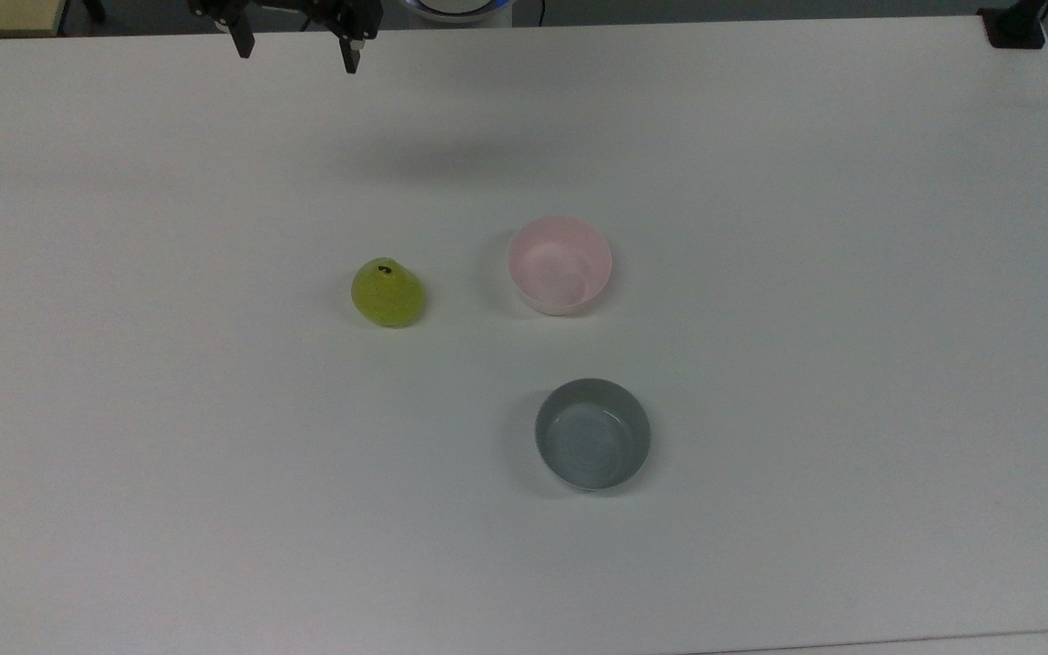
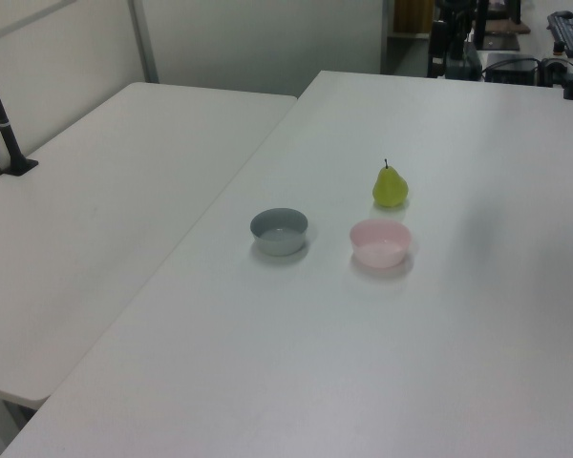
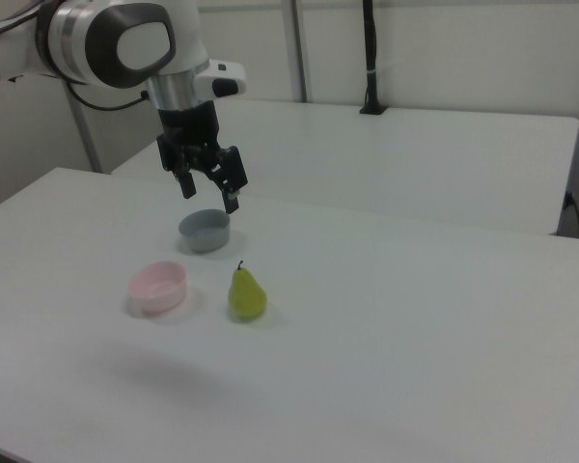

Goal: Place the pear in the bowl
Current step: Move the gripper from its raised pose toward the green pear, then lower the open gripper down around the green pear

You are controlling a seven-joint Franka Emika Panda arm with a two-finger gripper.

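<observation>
We see the white table (image 1: 851, 227) carrying everything, well spread so each item has free room around it. The gripper (image 1: 293, 52) hangs high above the table, fingers spread wide, nothing held; we judge that's the pre-grasp pose for the approach. Grey-blue bowl (image 1: 592, 434) sits apart as a distractor. The bowl (image 1: 560, 264), pale pink, is empty and open side up, ready to receive. The pear (image 1: 387, 292) stands upright, stem up, just beside the bowl on the top view's left, not touching it. The pear lies well below the open fingers, in the right view.
</observation>
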